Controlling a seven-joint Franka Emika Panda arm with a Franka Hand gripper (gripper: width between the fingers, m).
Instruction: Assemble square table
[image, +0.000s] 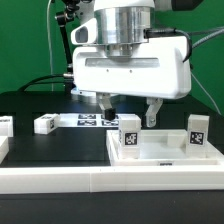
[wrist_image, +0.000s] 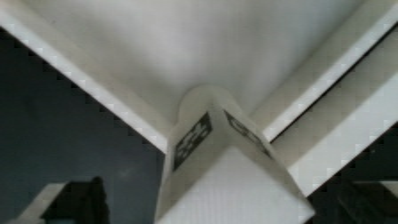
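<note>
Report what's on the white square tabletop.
Two short white tagged legs stand on the tabletop slab: one leg below the open gripper, another leg toward the exterior view's right. Their joints are hidden.

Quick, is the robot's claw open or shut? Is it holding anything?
Gripper: open, holding nothing. A white leg stands between its spread fingers, with a gap on each side.
</note>
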